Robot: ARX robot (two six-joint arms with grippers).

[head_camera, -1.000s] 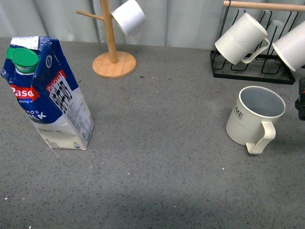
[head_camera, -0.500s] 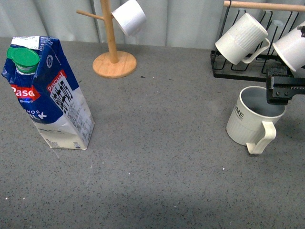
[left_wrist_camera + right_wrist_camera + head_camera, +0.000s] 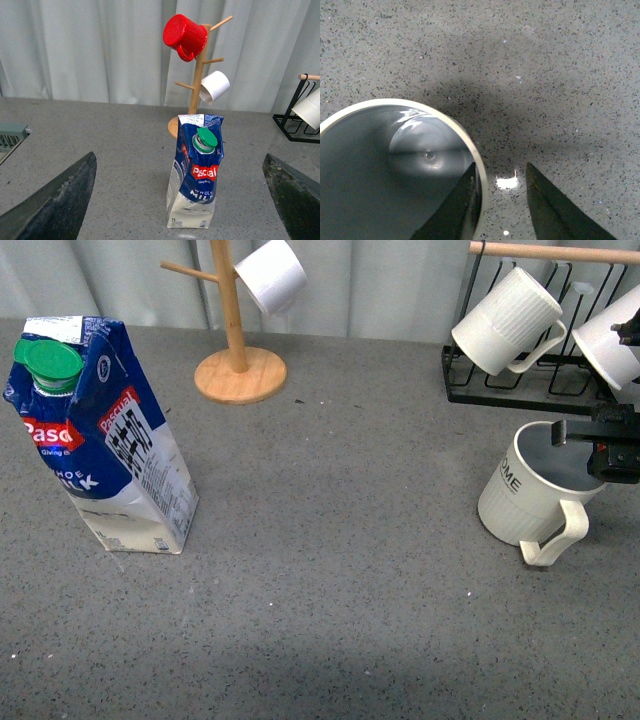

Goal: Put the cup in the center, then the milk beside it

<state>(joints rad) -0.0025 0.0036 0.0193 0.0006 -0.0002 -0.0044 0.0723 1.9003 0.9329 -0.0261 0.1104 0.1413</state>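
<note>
**Clerk:** Item one, the cup?

**Checker:** Cup (image 3: 530, 495), cream and ribbed, lettered "HOME". It is on the bench (image 3: 330, 570) at the right side of the front view, just in front of the black wire rack (image 3: 500, 392). The handle points toward the camera and the mouth is up. The inside is grey-blue.

**Clerk:** Right tool?

**Checker:** Right tool (image 3: 501, 167) is over the cup's rim and only narrowly parted. In the right wrist view one finger (image 3: 457, 205) is inside the mouth against the wall. The other finger (image 3: 552, 207) is outside, with a strip of bench showing between it and the wall. It has no grip on the cup.

**Clerk:** Item two, the milk?

**Checker:** Milk (image 3: 105, 450), a blue and white carton with a green cap (image 3: 47, 360). It stands upright at the left of the bench, well apart from the cup, and its top is creased.

**Clerk:** Left tool?

**Checker:** Left tool (image 3: 178, 156) is spread wide and holds nothing. The milk stands apart from it, between its two fingers as the left wrist view sees them.

**Clerk:** Sundries?

**Checker:** At the back there is a wooden mug tree (image 3: 232, 335) with a white mug (image 3: 272, 275) and a red mug (image 3: 184, 36). Two whiter ribbed mugs (image 3: 505, 322) hang on the rack.
</note>
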